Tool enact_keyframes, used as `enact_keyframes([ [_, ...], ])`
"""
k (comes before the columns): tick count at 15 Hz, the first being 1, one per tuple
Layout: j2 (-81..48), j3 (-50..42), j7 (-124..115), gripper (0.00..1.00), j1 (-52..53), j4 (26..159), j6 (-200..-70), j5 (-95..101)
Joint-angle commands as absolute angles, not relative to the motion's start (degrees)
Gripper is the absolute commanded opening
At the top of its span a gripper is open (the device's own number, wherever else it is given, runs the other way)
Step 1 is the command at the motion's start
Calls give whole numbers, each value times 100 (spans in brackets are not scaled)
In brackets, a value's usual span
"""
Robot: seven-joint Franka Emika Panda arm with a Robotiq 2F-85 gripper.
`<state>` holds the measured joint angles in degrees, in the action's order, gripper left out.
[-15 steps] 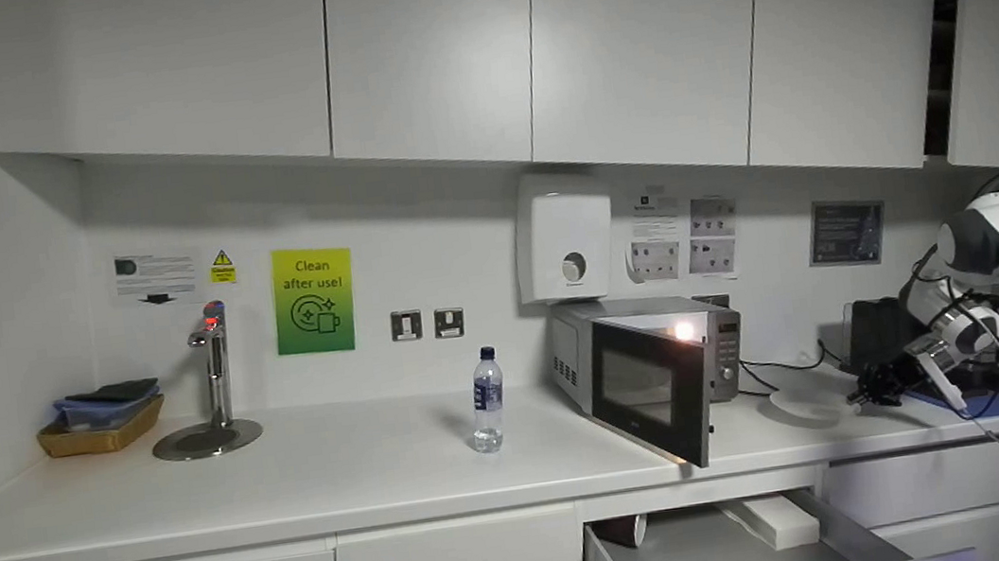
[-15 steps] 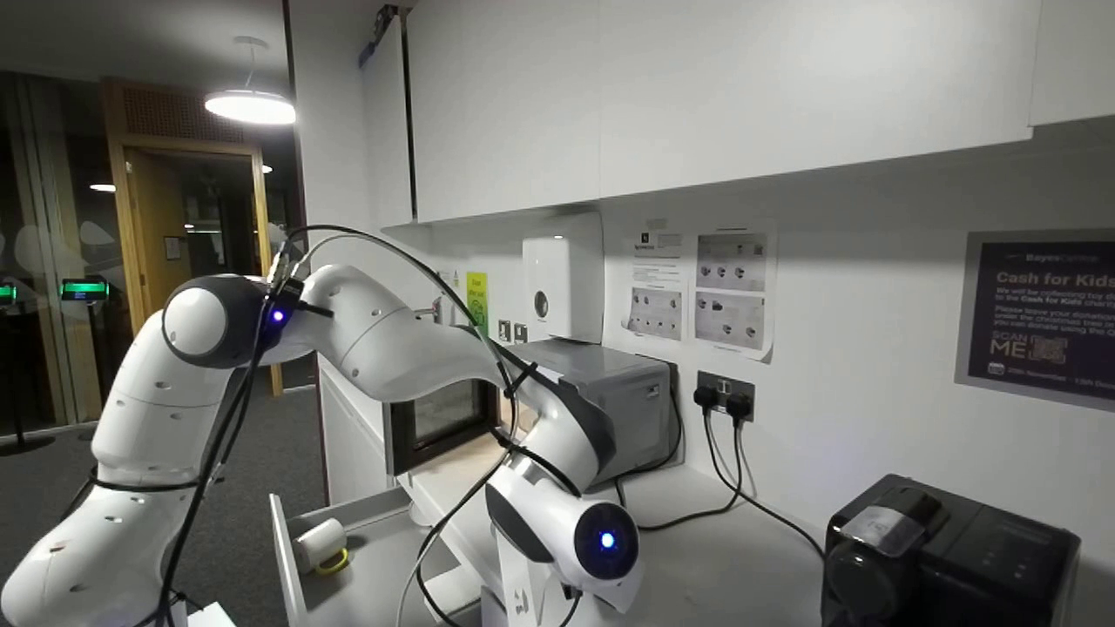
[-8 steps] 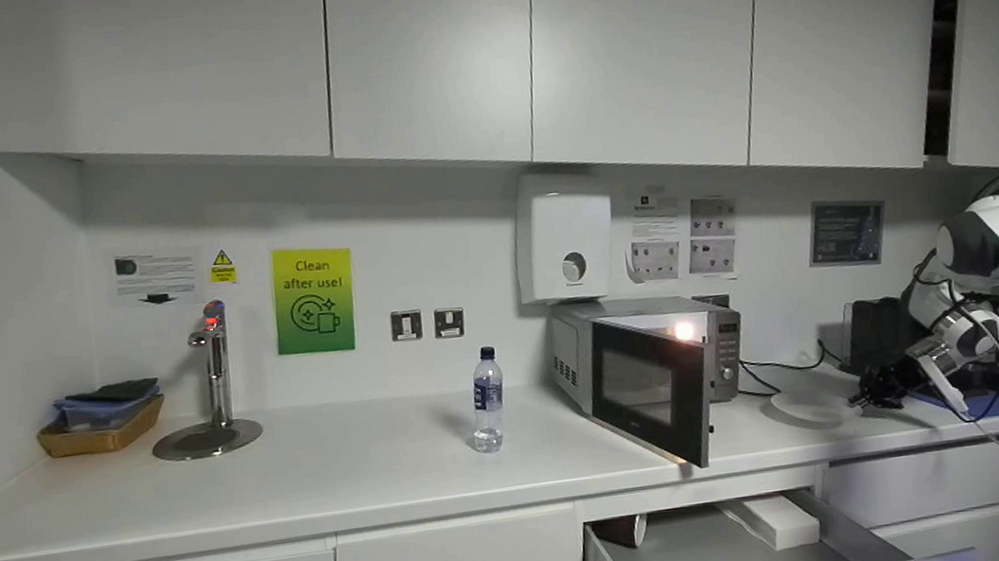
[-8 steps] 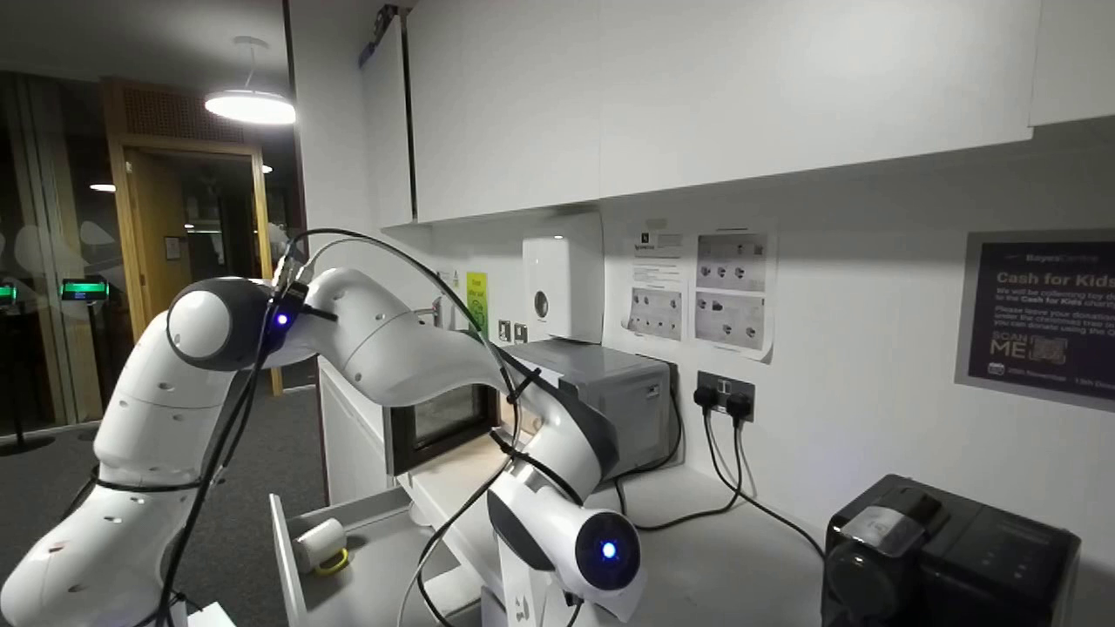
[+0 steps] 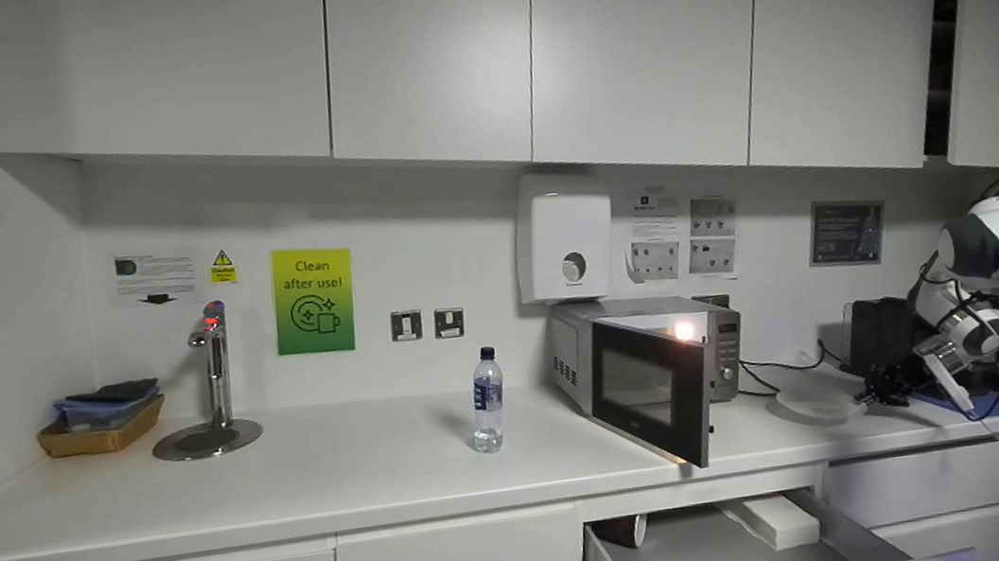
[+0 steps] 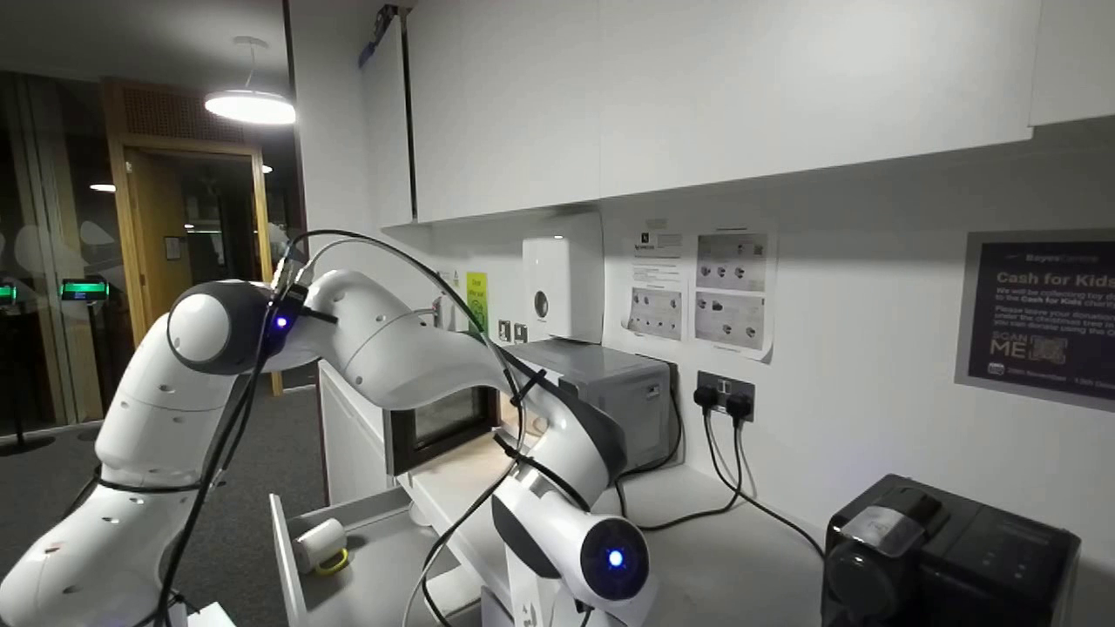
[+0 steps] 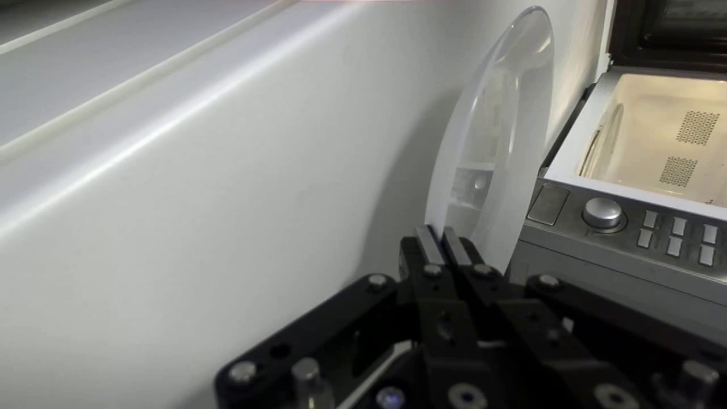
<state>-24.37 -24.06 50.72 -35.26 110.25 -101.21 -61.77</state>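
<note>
Black gripper (image 7: 436, 232) pinches the edge of a clear round plate (image 7: 494, 136), its jaws drawn tight w/ just the thin rim btwn the tips. Plate is at a slant over the white counter (image 5: 369, 458); from where I stand, can't tell if any of it touches the surface. Close by sits the grey microwave (image 6: 627, 401), door (image 5: 651, 386) swung wide & cream interior (image 7: 653, 136) on view. Robot arm (image 6: 427, 366), white w/ dark joints, arches along the counter nr a black coffee machine (image 6: 949, 557). Under the counter, a drawer (image 5: 704, 549) is pulled out, holding a white box (image 5: 782, 524), a dark red cup (image 5: 621, 531) on its side & a white mug (image 6: 319, 543) w/ yellow handle, also lying down. Farther along, an upright water bottle (image 5: 487, 401) w/ dark blue cap, part full, stands well apart fr. the plate, btwn the microwave & a chrome tap (image 5: 217, 372). Shallow tan basket (image 5: 100, 442) w/ a blue tub (image 5: 97, 414) in it sits in the far corner. Up on the wall (image 5: 427, 232): a paper-towel dispenser (image 5: 563, 239) above the microwave, a yellow-green "Clean after use!" poster (image 5: 313, 299) nr the tap, & a dark "Cash for Kids" sign (image 6: 1045, 322) nearer the arm.
</note>
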Motion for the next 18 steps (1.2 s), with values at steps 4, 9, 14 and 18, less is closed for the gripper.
enact_keyframes([
  [4, -2766, -2209, 4966, 1, -3901, 10487, -9925, -6324],
  [9, -3011, -2050, 4841, 1, -4108, 10213, -9823, -6351],
  [14, -3208, -1874, 4838, 1, -4289, 10024, -9771, -6333],
  [18, -3288, -1780, 4837, 1, -4380, 9946, -9714, -6319],
])
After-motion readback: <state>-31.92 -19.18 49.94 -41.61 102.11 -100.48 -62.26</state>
